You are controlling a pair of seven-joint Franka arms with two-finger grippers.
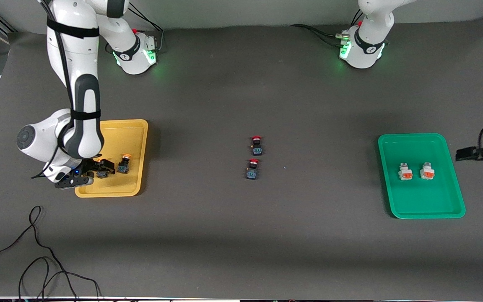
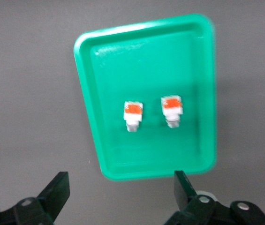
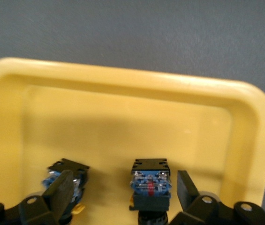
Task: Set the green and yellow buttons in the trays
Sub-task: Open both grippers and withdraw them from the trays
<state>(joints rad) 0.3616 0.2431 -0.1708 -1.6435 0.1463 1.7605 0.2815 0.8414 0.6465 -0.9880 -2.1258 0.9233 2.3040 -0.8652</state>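
1. The right gripper point(image 3: 123, 192) has its fingers point(image 3: 61, 190) spread apart, low in the yellow tray point(image 1: 134, 138); they clamp nothing
2. Between those fingers sits one black switch point(image 3: 150, 183), with gaps to both pads as far as the right wrist view shows
3. A second black switch point(image 3: 66, 171) lies just beside one finger, partly hidden by it; whether they touch I cannot tell
4. In the front view one black switch point(image 1: 124, 164) shows an orange-yellow cap and rests on the tray floor just beside the right gripper point(image 1: 99, 167), toward the table's middle; the other is mostly covered by the gripper
5. The yellow tray lies at the right arm's end of the table
6. The left gripper point(image 2: 120, 197) also has its fingers point(image 2: 57, 190) wide apart, with nothing between them
7. It hangs in the air by the edge of the green tray point(image 2: 87, 93), at the left arm's end of the table; the front view shows only a part of that arm at the picture's edge
8. Two white switches point(image 1: 406, 172) point(image 1: 427, 171) with orange blocks lie side by side on the green tray's point(image 1: 413, 209) floor, close but apart
9. Two red-capped switches point(image 1: 257, 145) point(image 1: 253, 169) rest on the bare table near its middle, one nearer the front camera than the other, well apart from both trays
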